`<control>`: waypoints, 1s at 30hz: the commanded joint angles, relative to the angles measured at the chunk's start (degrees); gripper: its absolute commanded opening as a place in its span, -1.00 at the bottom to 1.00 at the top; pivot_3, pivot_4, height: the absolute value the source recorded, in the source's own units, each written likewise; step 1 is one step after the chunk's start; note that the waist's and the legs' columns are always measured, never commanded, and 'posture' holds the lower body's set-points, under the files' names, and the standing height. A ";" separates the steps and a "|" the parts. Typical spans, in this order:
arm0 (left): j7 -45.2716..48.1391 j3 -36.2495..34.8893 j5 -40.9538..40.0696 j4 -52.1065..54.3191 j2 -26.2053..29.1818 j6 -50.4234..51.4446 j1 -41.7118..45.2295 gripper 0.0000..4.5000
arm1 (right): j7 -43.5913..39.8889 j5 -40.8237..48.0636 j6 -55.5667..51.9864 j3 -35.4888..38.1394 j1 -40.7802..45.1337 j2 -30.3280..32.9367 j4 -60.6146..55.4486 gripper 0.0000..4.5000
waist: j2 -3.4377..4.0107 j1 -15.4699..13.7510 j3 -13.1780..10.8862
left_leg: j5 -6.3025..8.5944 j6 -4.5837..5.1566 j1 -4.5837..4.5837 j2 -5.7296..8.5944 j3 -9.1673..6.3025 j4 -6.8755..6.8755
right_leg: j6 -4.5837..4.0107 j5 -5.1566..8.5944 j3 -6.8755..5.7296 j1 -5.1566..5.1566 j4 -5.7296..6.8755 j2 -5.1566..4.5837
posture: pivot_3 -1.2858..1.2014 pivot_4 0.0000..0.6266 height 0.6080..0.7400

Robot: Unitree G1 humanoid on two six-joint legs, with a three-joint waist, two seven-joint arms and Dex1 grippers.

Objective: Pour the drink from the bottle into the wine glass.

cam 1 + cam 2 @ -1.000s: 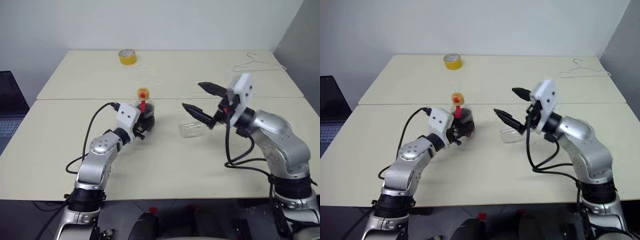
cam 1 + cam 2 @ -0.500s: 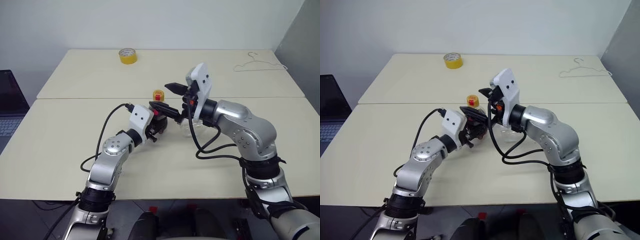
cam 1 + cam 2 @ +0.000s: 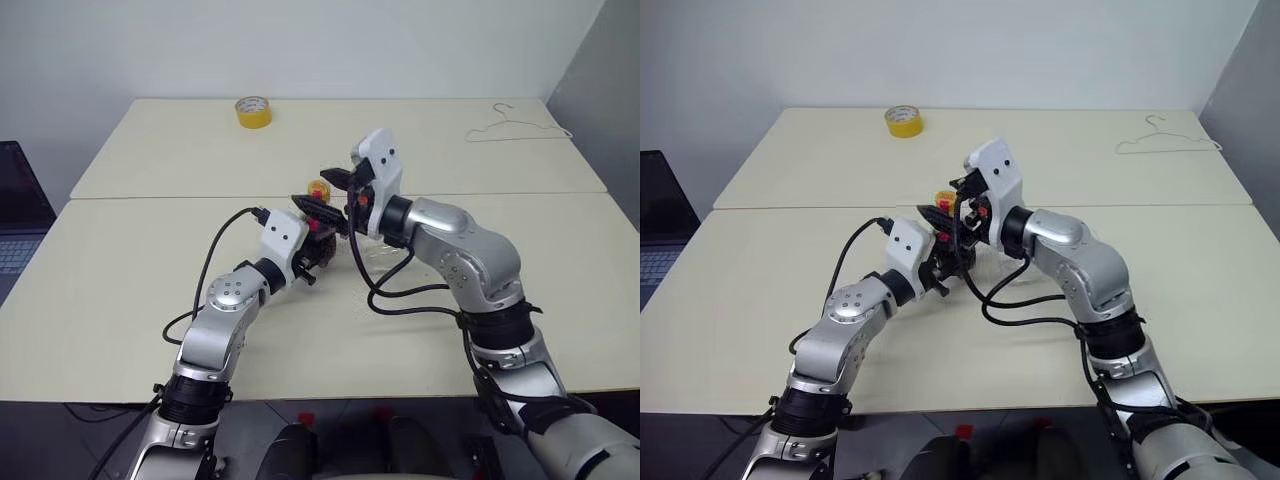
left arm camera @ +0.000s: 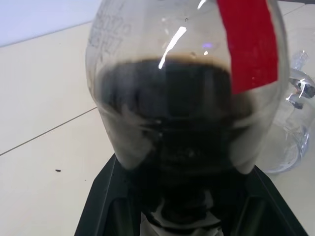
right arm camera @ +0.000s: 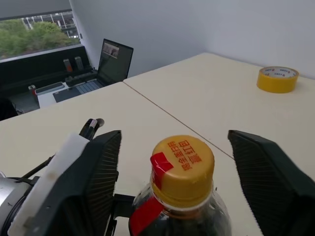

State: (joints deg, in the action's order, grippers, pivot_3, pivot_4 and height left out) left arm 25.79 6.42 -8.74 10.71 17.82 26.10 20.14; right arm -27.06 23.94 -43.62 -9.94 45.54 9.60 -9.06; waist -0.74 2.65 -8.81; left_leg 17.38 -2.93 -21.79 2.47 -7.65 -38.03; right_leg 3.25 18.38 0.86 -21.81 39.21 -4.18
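The bottle [image 3: 320,247], clear with the dark drink [image 4: 177,113] in its lower half and a red label, stands upright just above the table with my left gripper [image 3: 314,254] shut on its body. Its yellow cap [image 5: 182,161] sits between the two fingers of my right gripper [image 3: 326,194], which is open, with a gap on each side of the cap. The wine glass [image 4: 294,140] is close beside the bottle, on the right arm's side. That arm and its cables mostly hide the glass in the head views, and whether it stands upright I cannot tell.
A yellow tape roll [image 3: 254,112] lies at the far edge of the back table and a wire hanger [image 3: 515,125] at its far right. A laptop [image 3: 14,212] sits off the left side. A seam [image 3: 150,197] runs between the two tables.
My right gripper has swung left from beside the wine glass to the bottle's cap, and its fingers have narrowed around it. The left gripper keeps its hold on the bottle.
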 commanded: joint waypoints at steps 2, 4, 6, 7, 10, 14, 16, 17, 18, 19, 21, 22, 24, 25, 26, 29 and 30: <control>-0.19 -0.57 -0.07 3.53 -0.05 -1.36 0.04 -0.34 | -0.18 0.18 1.72 1.76 1.42 -0.45 -1.38 -0.01 | 0.00 0.03 0.00 | 0.00 0.00 0.00 0.00 0.00 0.00 | 0.00 0.00 0.00 0.00 0.00 0.00 | 0.03 -0.52 1.00; -0.25 -0.64 -0.05 3.54 -0.01 -1.38 -0.06 -0.36 | -0.38 0.11 1.84 1.76 1.42 -0.36 -1.33 -0.35 | 0.00 0.05 0.00 | 0.00 0.00 0.00 0.00 0.00 0.00 | 0.00 0.00 0.00 0.00 0.00 0.00 | 0.03 -0.52 1.00; -0.44 -0.78 -0.04 3.60 -0.02 -1.29 -0.17 -0.38 | -0.79 0.22 1.96 1.81 1.33 -0.21 -1.38 -0.47 | 0.01 0.10 0.00 | 0.00 0.00 0.00 0.00 0.00 0.00 | 0.00 0.00 0.00 -0.02 0.01 0.00 | 0.03 -0.52 1.00; -0.52 -0.84 -0.05 3.61 -0.03 -1.24 -0.20 -0.40 | -0.96 0.26 1.99 1.82 1.31 -0.17 -1.39 -0.47 | 0.01 0.11 0.00 | 0.00 0.00 0.00 0.00 0.00 0.00 | 0.00 0.00 0.01 -0.02 0.01 0.00 | 0.03 -0.52 1.00; -0.68 -1.18 -0.21 3.66 0.05 -1.02 -0.23 -0.46 | -2.51 -0.05 2.54 1.10 1.25 0.65 -0.99 -0.47 | 0.00 0.13 0.00 | 0.00 0.00 -0.01 0.00 0.01 0.01 | 0.00 0.00 0.01 -0.02 0.01 0.00 | 0.03 -0.52 1.00; -0.86 -1.69 -0.19 3.58 0.28 -1.07 -0.07 -0.54 | -4.30 -0.20 3.11 0.53 1.50 1.25 -0.32 -0.47 | 0.01 0.15 0.00 | 0.00 0.00 -0.01 0.00 0.01 0.01 | 0.00 0.00 0.01 -0.02 0.01 0.00 | 0.03 -0.52 1.00; -0.90 -1.69 -0.11 3.65 0.32 -1.14 -0.14 -0.57 | -4.44 -0.30 3.30 0.48 1.45 1.24 -0.22 -0.47 | 0.01 0.19 0.00 | 0.00 0.00 -0.01 0.00 0.01 0.01 | 0.00 0.00 0.01 -0.03 0.01 0.00 | 0.03 -0.52 1.00; -0.91 -1.70 -0.11 3.72 0.32 -1.17 -0.19 -0.58 | -4.54 -0.37 3.42 0.40 1.38 1.23 -0.16 -0.47 | 0.01 0.20 0.00 | 0.00 0.00 -0.01 0.00 0.01 0.01 | 0.00 0.00 0.01 -0.03 0.01 0.00 | 0.03 -0.52 1.00; -0.79 -1.71 -0.22 3.86 0.35 -1.18 -0.24 -0.59 | -5.24 -0.54 3.99 0.02 1.18 1.41 -0.02 -0.47 | 0.01 0.21 0.00 | 0.00 0.00 -0.01 0.00 0.01 0.01 | 0.00 0.00 0.01 -0.03 0.01 0.00 | 0.03 -0.52 1.00; -0.51 -1.75 -0.48 3.98 0.39 -1.16 -0.27 -0.60 | -6.14 -0.66 4.65 -0.33 1.02 1.67 0.20 -0.47 | 0.01 0.21 0.00 | 0.00 0.00 -0.01 0.00 0.01 0.01 | 0.00 0.00 0.01 -0.03 0.01 0.00 | 0.03 -0.52 1.00; 0.03 -1.93 -0.90 4.16 0.66 -1.09 -0.32 -0.62 | -7.76 -0.83 5.95 -0.69 0.92 2.08 0.89 -0.47 | 0.01 0.21 0.00 | 0.00 0.00 -0.02 0.00 0.01 0.01 | 0.00 0.00 0.01 -0.03 0.01 0.00 | 0.03 -0.52 1.00; 0.27 -2.07 -1.05 4.18 0.86 -1.10 -0.33 -0.62 | -8.49 -0.97 6.70 -0.75 1.02 2.28 1.42 -0.47 | 0.01 0.22 0.00 | 0.00 0.00 -0.02 0.00 0.01 0.01 | 0.00 0.00 0.01 -0.03 0.01 0.00 | 0.03 -0.52 1.00; 1.25 -2.75 -2.04 4.26 1.46 -0.93 -0.16 -0.63 | -11.35 -1.41 9.39 -0.86 1.83 3.14 3.72 -0.47 | 0.01 0.25 0.00 | 0.00 0.00 -0.01 0.00 0.01 0.01 | 0.00 0.00 0.01 -0.03 0.01 0.00 | 0.03 -0.52 1.00; 1.91 -3.49 -3.14 4.51 1.75 -0.48 -0.05 -0.63 | -14.78 -1.88 12.45 -1.20 2.84 4.05 6.12 -0.47 | 0.01 0.27 0.00 | 0.00 0.00 -0.01 0.00 0.01 0.01 | 0.00 0.00 0.01 -0.03 0.01 0.00 | 0.03 -0.52 1.00; 2.41 -4.06 -3.95 4.60 1.98 -0.16 0.09 -0.64 | -17.25 -2.27 14.74 -1.45 3.66 4.59 8.03 -0.47 | 0.02 0.30 -0.01 | 0.00 0.00 -0.01 0.00 0.02 0.01 | 0.00 0.00 0.01 -0.03 0.00 0.00 | 0.03 -0.52 1.00; 3.74 -5.56 -6.48 6.10 2.78 1.29 -0.60 -0.66 | -26.55 -4.11 23.41 -2.53 7.33 6.77 16.71 -0.47 | 0.02 0.58 -0.02 | 0.00 0.00 -0.01 0.00 0.04 0.01 | 0.00 0.00 0.01 -0.03 -0.01 0.00 | 0.03 -0.52 1.00; 3.96 -5.73 -6.97 6.59 3.03 1.60 -0.93 -0.66 | -28.72 -4.75 25.77 -2.69 8.61 7.20 19.70 -0.47 | 0.02 0.60 -0.01 | 0.00 0.00 -0.01 -0.01 0.04 0.01 | 0.00 0.00 0.01 -0.03 -0.01 0.01 | 0.03 -0.52 1.00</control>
State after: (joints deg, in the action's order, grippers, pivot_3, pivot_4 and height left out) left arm 29.23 3.76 -13.61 13.27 20.36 28.00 18.99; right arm -52.56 21.37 -22.35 -12.86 52.59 15.40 8.04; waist -0.72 3.25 -8.82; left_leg 17.38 -2.93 -21.78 2.46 -7.63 -38.00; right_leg 3.25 18.38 0.85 -21.82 39.17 -4.18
